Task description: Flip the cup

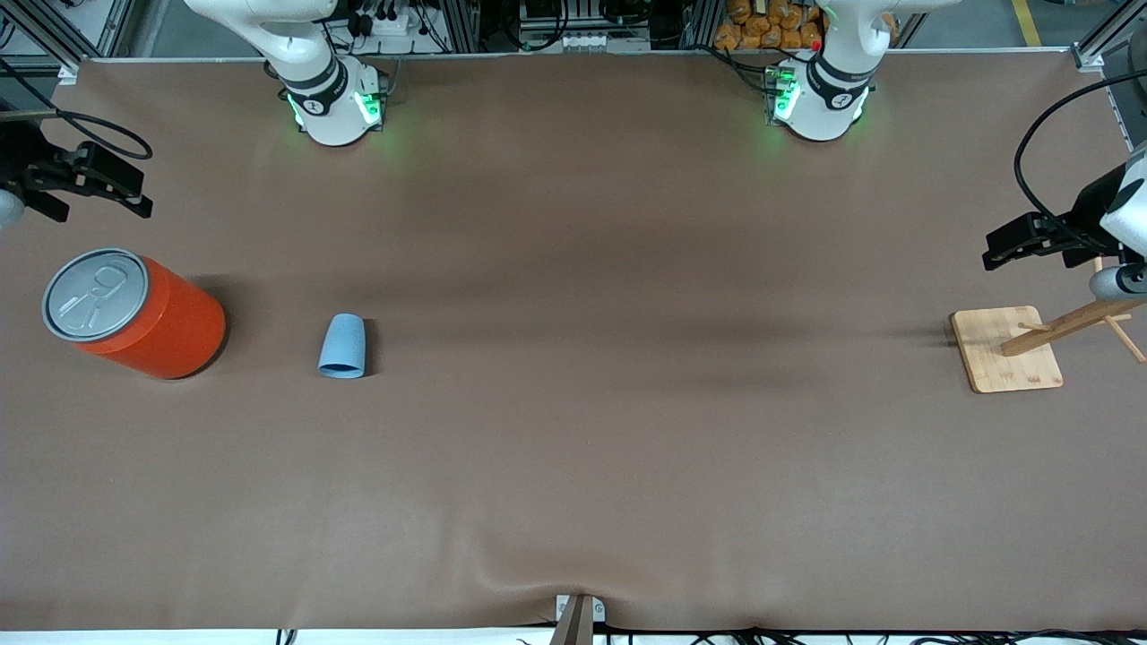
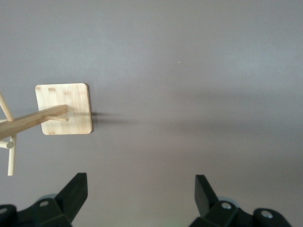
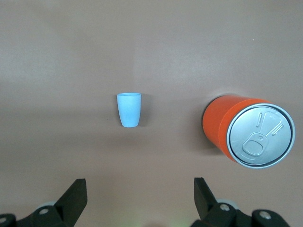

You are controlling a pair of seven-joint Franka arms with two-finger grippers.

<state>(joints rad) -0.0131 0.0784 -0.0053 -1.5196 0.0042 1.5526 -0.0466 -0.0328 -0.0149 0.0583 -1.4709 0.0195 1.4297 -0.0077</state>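
Observation:
The small light-blue cup [image 1: 342, 346] rests on the brown table beside the orange can, toward the right arm's end. Its wide end points toward the front camera and some of its inside shows. It lies on its side. It also shows in the right wrist view [image 3: 129, 109], well apart from the fingers. My right gripper [image 1: 90, 190] [image 3: 139, 182] is open and empty, up over the table's end above the can. My left gripper [image 1: 1030, 242] [image 2: 141, 177] is open and empty, up over the other end of the table.
A large orange can [image 1: 134, 315] [image 3: 246, 135] with a grey pull-tab lid stands next to the cup, closer to the table's end. A wooden peg stand on a square bamboo base [image 1: 1005, 349] [image 2: 64, 109] sits under the left gripper.

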